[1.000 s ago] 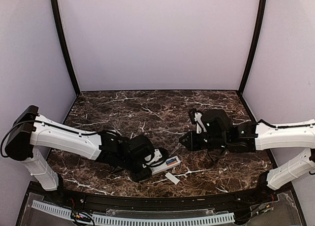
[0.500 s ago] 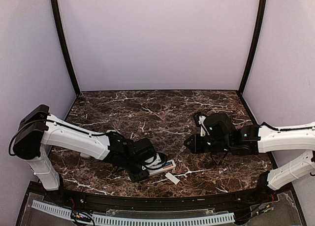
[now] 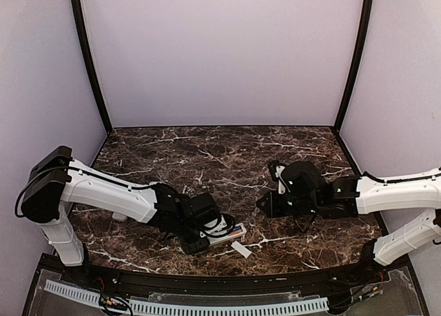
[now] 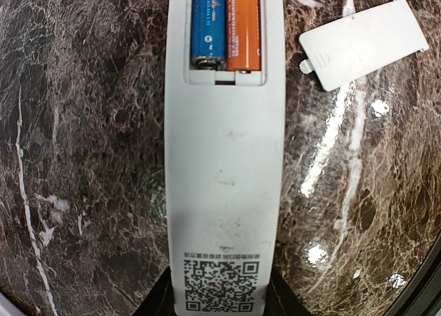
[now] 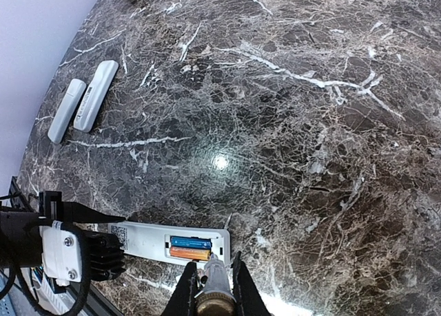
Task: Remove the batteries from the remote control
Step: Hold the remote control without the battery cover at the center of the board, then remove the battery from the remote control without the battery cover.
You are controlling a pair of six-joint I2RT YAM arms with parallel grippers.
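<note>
Marble desk [image 3: 207,158]; our left claw [image 4: 220,300] clamps remote [image 4: 224,192] steady, batteries [image 4: 227,28] exposed; right claw [image 5: 213,293] pinches brass-tipped rod [image 5: 214,278], presumably for prying.

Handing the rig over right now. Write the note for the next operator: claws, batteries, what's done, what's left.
Left claw: shut on the remote, near its QR-code end, open compartment facing up.
Right claw: shut on a pointed tool, tip close to the compartment.
The blue battery and orange battery are both in the compartment.
Done: cover is off, lying on the table beside the remote.
Left: take out both batteries.
</note>
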